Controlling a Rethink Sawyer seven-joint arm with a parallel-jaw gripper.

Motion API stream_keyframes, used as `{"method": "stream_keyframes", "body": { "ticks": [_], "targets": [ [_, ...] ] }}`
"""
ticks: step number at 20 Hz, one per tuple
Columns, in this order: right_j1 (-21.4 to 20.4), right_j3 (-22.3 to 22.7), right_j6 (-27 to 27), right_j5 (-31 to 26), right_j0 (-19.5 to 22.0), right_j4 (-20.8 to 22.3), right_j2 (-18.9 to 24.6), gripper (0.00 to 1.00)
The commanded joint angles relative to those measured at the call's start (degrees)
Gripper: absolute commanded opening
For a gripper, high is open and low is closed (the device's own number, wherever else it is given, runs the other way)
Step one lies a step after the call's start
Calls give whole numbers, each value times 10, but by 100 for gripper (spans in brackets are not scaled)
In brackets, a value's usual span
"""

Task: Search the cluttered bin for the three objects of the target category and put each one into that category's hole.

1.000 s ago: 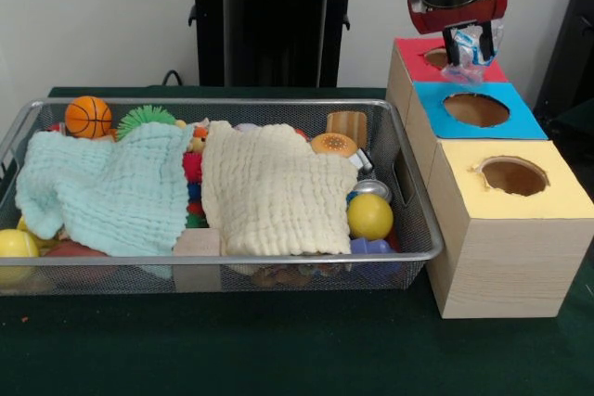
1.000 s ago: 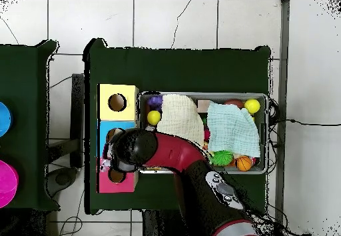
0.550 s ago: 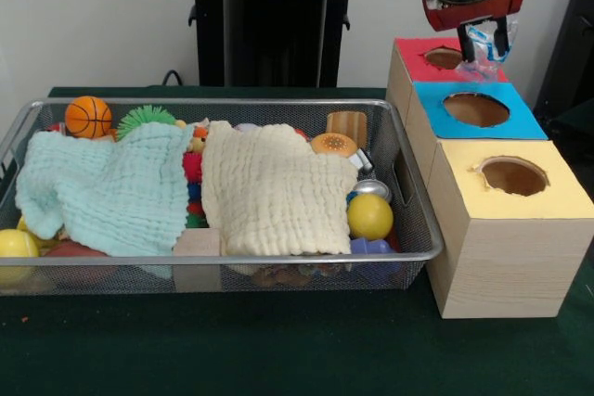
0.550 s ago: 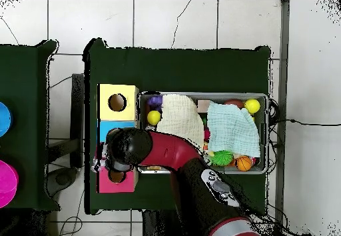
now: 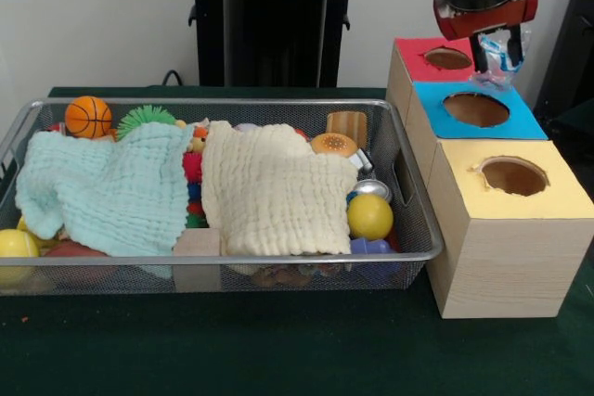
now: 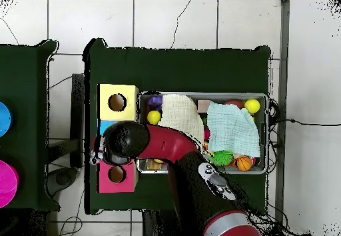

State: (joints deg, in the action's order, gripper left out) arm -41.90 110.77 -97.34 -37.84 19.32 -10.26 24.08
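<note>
The pincer (image 5: 498, 51) hangs from the red and black arm at the far end of the row of boxes, its dark fingers closed on a small crumpled piece of clear, bluish plastic (image 5: 502, 50) that bulges out between and below them. It sits beyond the right edge of the red-topped box (image 5: 429, 63), not over the red box's hole (image 5: 447, 58), and just behind the blue-topped box (image 5: 483, 115); the yellow-topped box (image 5: 520, 194) stands nearest the camera. In the overhead view the arm's round head covers the blue box, but the pincer's tip and the plastic show at its left edge. Which hole the piece belongs to cannot be read from the pictures. The main risk appears to be a release off target: from this spot the light wrapper would likely land on a lid, or slide down the outer side of the boxes to the green bench (image 5: 278, 340). It is also flimsy and may cling to a finger, or catch on a hole's rim. In the wire bin (image 5: 408, 199), the pale green cloth (image 5: 107, 192) and cream cloth (image 5: 274, 192) cover most of the contents, with a small basketball (image 5: 88, 116), a yellow ball (image 5: 369, 216) and a wooden block (image 5: 198, 243) showing around them, so any remaining targets are probably hidden and would need uncovering
</note>
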Motion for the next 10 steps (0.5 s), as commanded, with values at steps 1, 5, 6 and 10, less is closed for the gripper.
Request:
{"method": "stream_keyframes", "body": {
  "ticks": [1, 5, 6, 10],
  "targets": [
    [43, -73, -31, 57, -1, 28, 0, 0],
    [50, -91, -34, 54, -7, 34, -10, 0],
    [51, -94, -36, 53, -8, 36, -12, 0],
    [47, -92, -45, 38, -11, 41, -18, 0]
  ]
}}
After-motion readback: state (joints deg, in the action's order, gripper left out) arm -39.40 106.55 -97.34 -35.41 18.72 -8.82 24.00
